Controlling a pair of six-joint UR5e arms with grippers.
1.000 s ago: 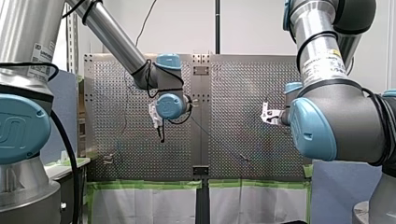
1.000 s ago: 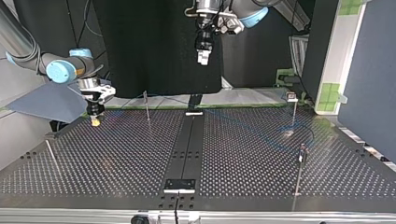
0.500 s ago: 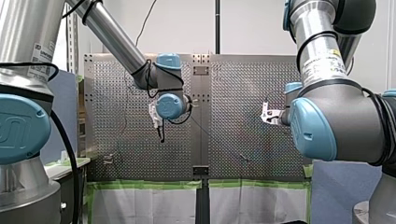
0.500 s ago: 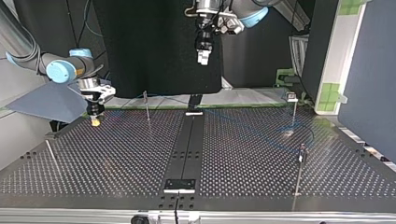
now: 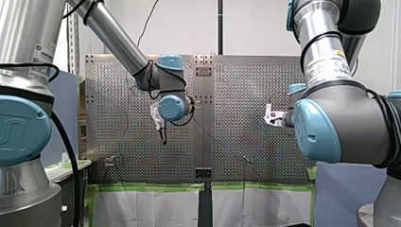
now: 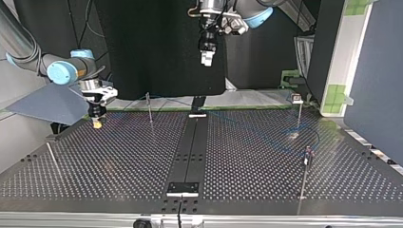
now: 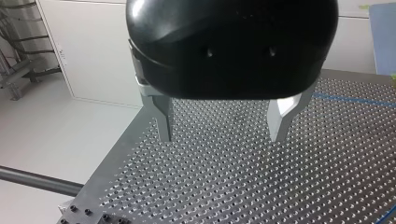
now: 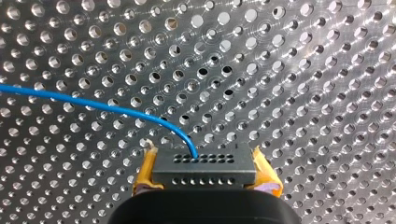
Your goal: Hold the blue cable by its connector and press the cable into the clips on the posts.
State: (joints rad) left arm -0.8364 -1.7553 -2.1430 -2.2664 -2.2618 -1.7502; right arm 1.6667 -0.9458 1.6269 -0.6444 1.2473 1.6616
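In the right wrist view my right gripper (image 8: 204,181) is shut on a black connector (image 8: 204,169), with a yellow pad (image 8: 145,171) on each side. The blue cable (image 8: 93,105) leaves the connector's face and curves away over the perforated plate. In the top view my right gripper (image 6: 97,121) hangs just above the plate at the far left. My left gripper (image 6: 206,57) is high above the far middle. Its metal fingers (image 7: 163,119) stand wide open with nothing between them, and a stretch of blue cable (image 7: 348,99) lies ahead of them.
Thin posts stand on the plate at the top view's back left (image 6: 149,107), back right (image 6: 299,111), front right (image 6: 305,166) and front left (image 6: 52,159). A black rail (image 6: 190,147) runs down the middle. A dark cloth (image 6: 157,47) hangs behind the plate.
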